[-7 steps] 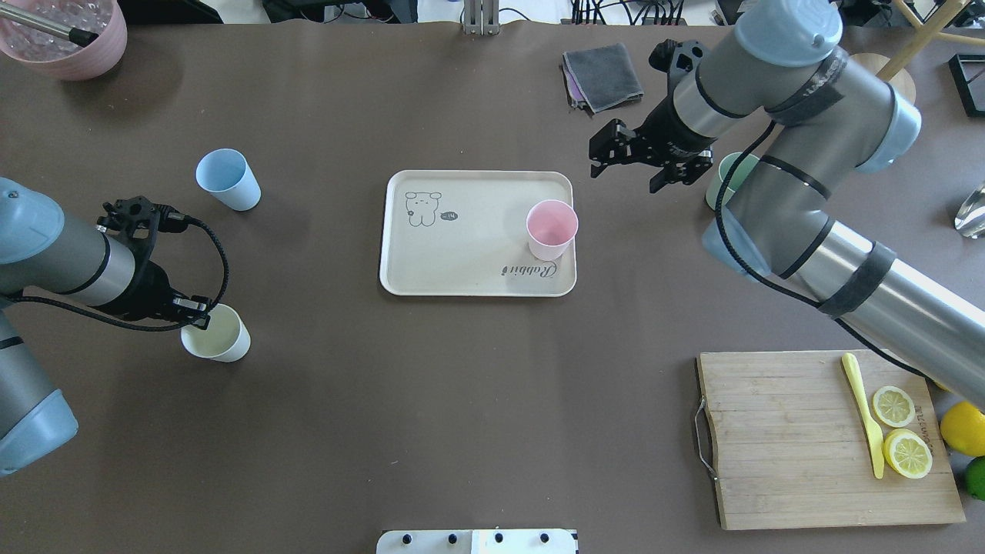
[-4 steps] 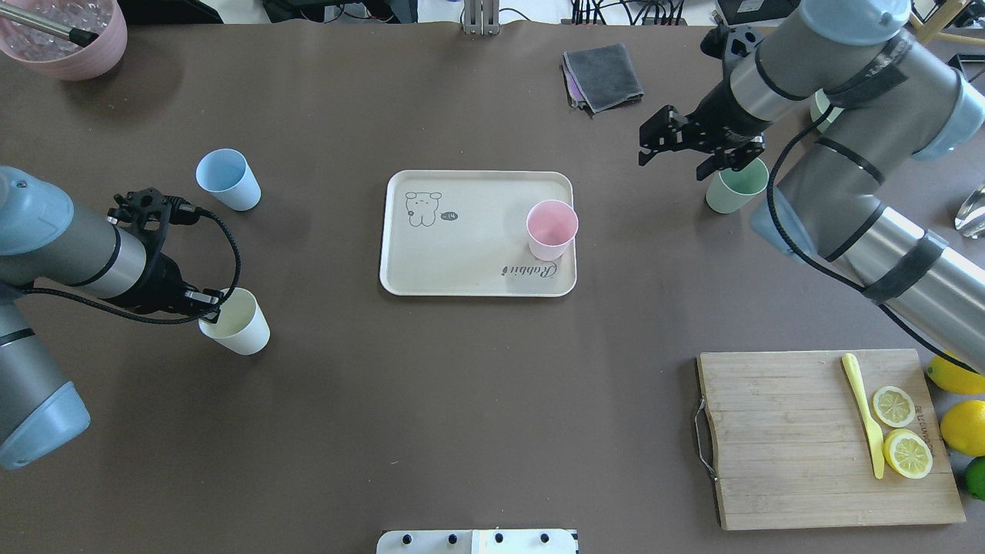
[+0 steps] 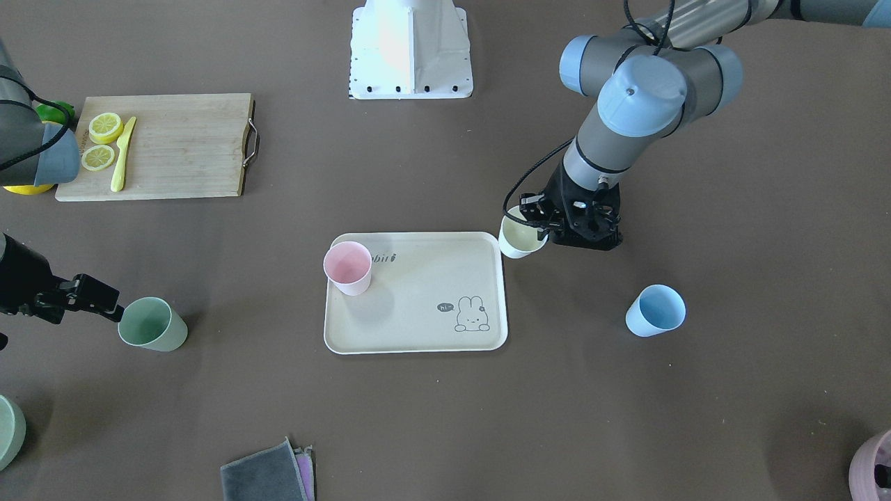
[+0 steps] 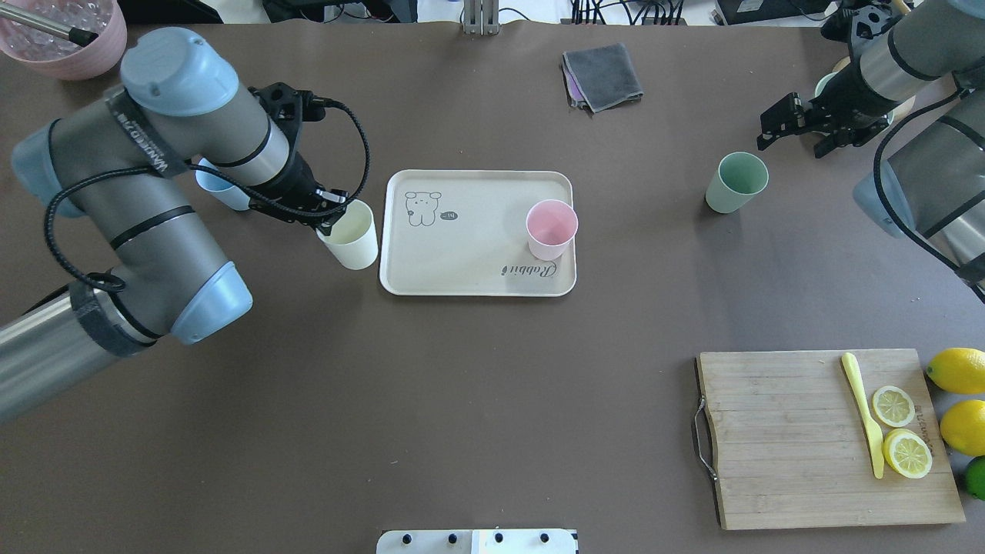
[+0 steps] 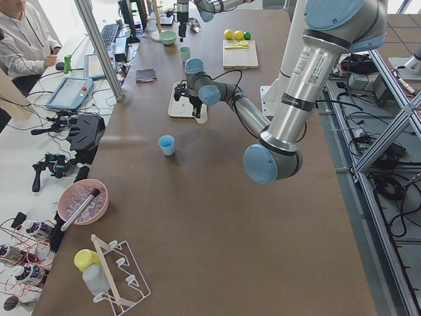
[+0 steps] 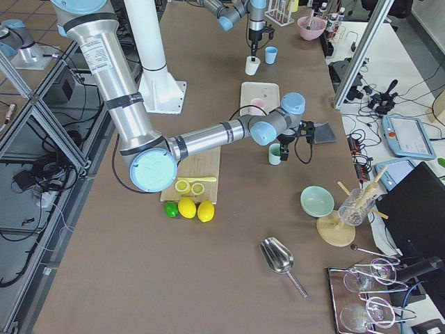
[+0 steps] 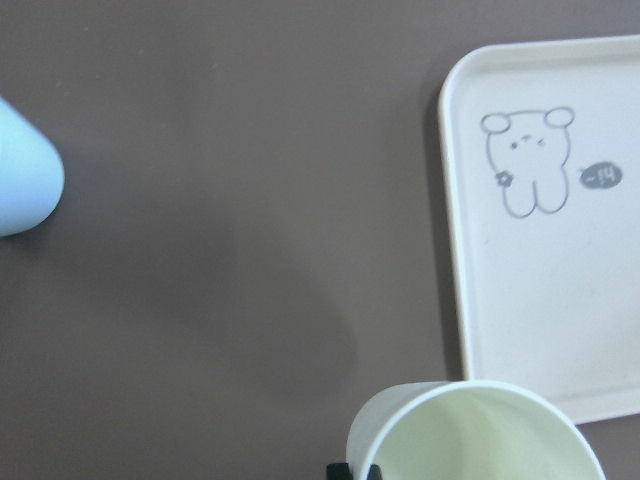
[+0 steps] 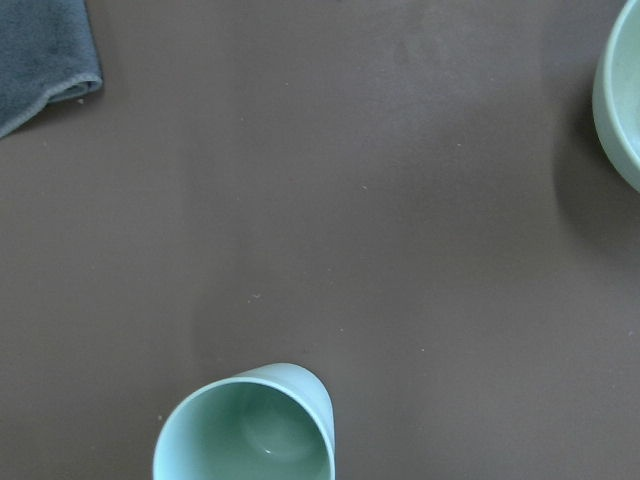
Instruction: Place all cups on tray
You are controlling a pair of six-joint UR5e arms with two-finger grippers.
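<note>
The cream tray (image 4: 469,265) lies mid-table with the pink cup (image 4: 551,228) standing at its right end. My left gripper (image 4: 332,221) is shut on the rim of the cream-white cup (image 4: 352,237) and holds it just outside the tray's left edge; the cup also shows in the left wrist view (image 7: 480,435). The light blue cup (image 3: 654,310) stands on the table behind my left arm. The sage green cup (image 4: 736,181) stands on the table right of the tray. My right gripper (image 4: 791,140) is open and empty, up and to the right of it.
A wooden cutting board (image 4: 769,438) with lemon slices and a yellow knife lies front right, with whole lemons (image 4: 954,377) beside it. A grey cloth (image 4: 602,75) lies at the back. A mauve pot (image 4: 65,38) is back left. A pale-green bowl (image 8: 625,90) is near my right gripper.
My left gripper has carried the cream-white cup from the table's left side to the tray's left edge. My right gripper has moved to the right, close to the green cup.
</note>
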